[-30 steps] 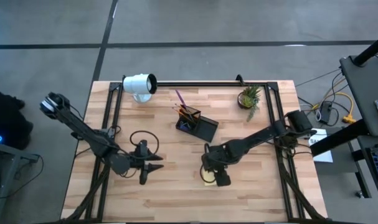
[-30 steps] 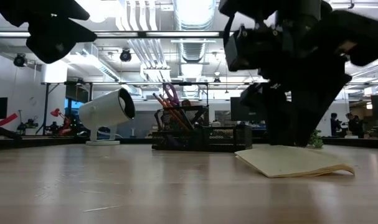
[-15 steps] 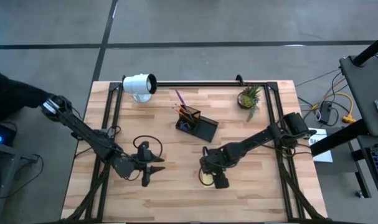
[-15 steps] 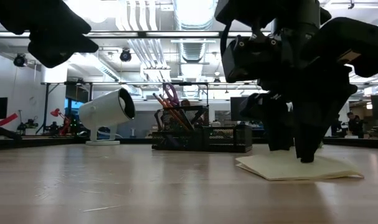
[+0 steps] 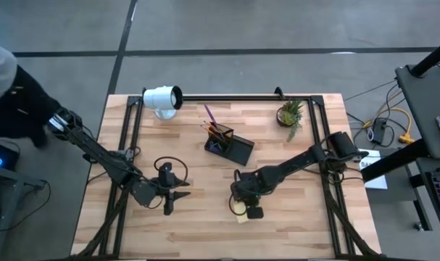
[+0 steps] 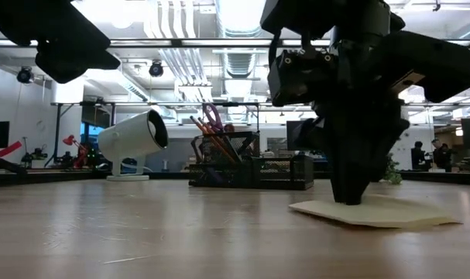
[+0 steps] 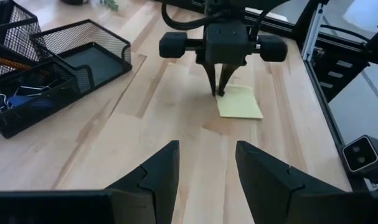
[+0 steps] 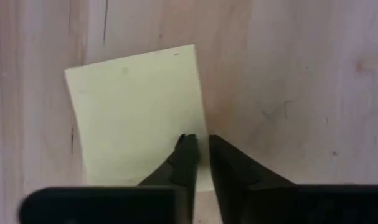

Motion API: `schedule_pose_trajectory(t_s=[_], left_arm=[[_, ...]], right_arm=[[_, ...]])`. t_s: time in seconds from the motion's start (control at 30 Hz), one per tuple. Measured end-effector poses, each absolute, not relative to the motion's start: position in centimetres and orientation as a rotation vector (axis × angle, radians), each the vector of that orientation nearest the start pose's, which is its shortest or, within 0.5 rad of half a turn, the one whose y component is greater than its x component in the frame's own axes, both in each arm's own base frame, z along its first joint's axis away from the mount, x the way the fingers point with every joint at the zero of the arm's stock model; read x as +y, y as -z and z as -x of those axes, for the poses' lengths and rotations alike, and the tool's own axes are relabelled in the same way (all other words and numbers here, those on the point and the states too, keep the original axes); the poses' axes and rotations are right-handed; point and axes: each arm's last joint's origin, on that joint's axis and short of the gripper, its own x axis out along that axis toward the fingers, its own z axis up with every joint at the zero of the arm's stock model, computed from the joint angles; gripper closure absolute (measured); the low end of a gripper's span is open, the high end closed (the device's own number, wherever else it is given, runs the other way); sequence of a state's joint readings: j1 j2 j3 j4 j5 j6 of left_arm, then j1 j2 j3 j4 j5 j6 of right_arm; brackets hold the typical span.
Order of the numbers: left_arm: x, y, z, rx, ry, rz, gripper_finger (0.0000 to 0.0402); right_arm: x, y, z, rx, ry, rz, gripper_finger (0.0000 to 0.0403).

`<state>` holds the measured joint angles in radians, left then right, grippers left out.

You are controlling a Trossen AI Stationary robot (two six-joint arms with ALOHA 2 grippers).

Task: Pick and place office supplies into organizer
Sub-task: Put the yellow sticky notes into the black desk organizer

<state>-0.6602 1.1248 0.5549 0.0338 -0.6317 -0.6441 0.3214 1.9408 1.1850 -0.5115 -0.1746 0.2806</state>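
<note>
Matt yellow paper pad (image 7: 240, 102) on smooth pale wood table (image 7: 114, 143); black wire-mesh organizer (image 7: 58, 68), seemingly metal.

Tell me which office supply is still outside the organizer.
The yellow sticky-note pad, flat on the bare table under the right tool. Pens and scissors already stand in the black organizer.

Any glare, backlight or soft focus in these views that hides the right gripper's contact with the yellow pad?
Low view: bright ceiling lights silhouette the right gripper, so its fingertips read as one dark mass on the square yellow sticky-note pad. Right wrist view: even light, fingertips nearly together at the pad's edge, near fingers soft. Left wrist view: evenly lit, contact visible.
</note>
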Motion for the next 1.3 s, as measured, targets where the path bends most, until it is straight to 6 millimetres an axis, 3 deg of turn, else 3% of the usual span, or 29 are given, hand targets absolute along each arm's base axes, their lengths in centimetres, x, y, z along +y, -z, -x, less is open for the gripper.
schedule_pose_trajectory(t_s=[0.17,0.4,0.57,0.73,0.83,0.97,1.1,1.3], left_arm=[[-12.3,-21.4,-18.7,0.414,-0.109,0.313,0.0259],[-12.4,-21.5,-18.7,0.409,-0.108,0.319,0.0259],[-12.5,-21.7,-18.9,0.406,-0.067,0.347,0.0259],[-13.0,-20.4,-21.1,0.434,0.056,0.373,0.0259],[-12.9,-19.2,-23.7,0.432,0.047,0.355,0.0259],[-12.1,-18.5,-27.3,0.415,0.030,0.329,0.0259],[-11.6,-18.4,-30.9,0.442,0.147,0.313,0.0259],[-11.9,-17.7,-34.2,0.487,0.197,0.309,0.0259]], right_arm=[[12.4,-14.7,-35.0,1.326,-0.265,-0.148,0.0394],[12.3,-20.0,-35.9,1.247,-0.157,-0.069,0.0395],[13.3,-22.5,-34.8,1.291,-0.142,-0.008,0.0395],[18.7,-22.3,-32.1,1.335,-0.297,0.049,0.0395],[21.1,-21.6,-30.9,1.327,-0.247,0.065,0.0394],[22.5,-20.5,-30.6,1.302,-0.169,0.068,0.0373],[23.5,-17.5,-30.8,1.374,-0.125,0.083,0.0326],[24.7,-15.9,-31.2,1.315,-0.021,0.166,0.0252]])
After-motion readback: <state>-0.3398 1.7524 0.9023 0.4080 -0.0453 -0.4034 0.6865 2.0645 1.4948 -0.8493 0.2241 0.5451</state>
